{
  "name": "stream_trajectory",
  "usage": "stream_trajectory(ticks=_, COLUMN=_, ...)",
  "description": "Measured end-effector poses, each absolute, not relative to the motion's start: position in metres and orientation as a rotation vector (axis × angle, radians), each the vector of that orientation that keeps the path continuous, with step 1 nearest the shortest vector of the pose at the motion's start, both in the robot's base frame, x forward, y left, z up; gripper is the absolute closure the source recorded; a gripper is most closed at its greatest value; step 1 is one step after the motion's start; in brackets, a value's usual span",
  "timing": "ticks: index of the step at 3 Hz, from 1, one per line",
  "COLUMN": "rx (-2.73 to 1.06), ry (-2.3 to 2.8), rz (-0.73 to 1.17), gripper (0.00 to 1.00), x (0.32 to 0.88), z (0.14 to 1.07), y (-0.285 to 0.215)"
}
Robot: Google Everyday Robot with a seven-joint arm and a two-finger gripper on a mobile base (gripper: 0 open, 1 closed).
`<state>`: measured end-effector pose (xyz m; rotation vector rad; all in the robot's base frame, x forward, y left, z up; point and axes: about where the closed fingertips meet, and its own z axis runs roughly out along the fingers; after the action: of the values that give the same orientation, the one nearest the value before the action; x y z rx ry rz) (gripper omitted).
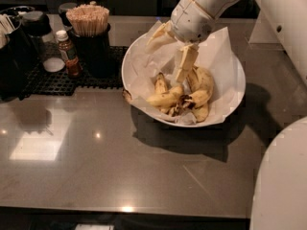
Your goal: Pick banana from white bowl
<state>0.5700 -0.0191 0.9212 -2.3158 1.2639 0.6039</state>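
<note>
The white bowl (232,97), lined with crinkled white paper, stands on the grey counter and holds several yellow, brown-speckled bananas (165,98) bunched at its bottom. Their dark stems meet near the middle of the pile, and I cannot tell which one has the long thin stem. My gripper (164,61) hangs over the bowl's back left part, open. One cream finger (184,63) points down and ends just above the bananas. The other finger (159,36) is splayed out to the upper left over the paper. It holds nothing.
A black cup of wooden sticks (88,20) and a small sauce bottle (69,54) stand on a black mat (57,83) left of the bowl. Dark containers (19,37) stand at far left. The robot's white body (283,176) fills the lower right.
</note>
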Motion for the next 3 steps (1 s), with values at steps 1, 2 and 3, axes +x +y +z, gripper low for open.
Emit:
stream_trajectory(ticks=1, rx=-2.327, ry=1.246, rz=0.624, gripper=0.25, x=0.571, z=0.916, y=-0.014)
stream_trajectory(ticks=2, rx=-2.331, ry=1.262, rz=0.631, gripper=0.25, x=0.57, z=0.915, y=-0.011)
stream_trajectory(ticks=3, rx=-2.334, ry=1.326, rz=0.578, gripper=0.25, x=0.563, z=0.929, y=-0.016)
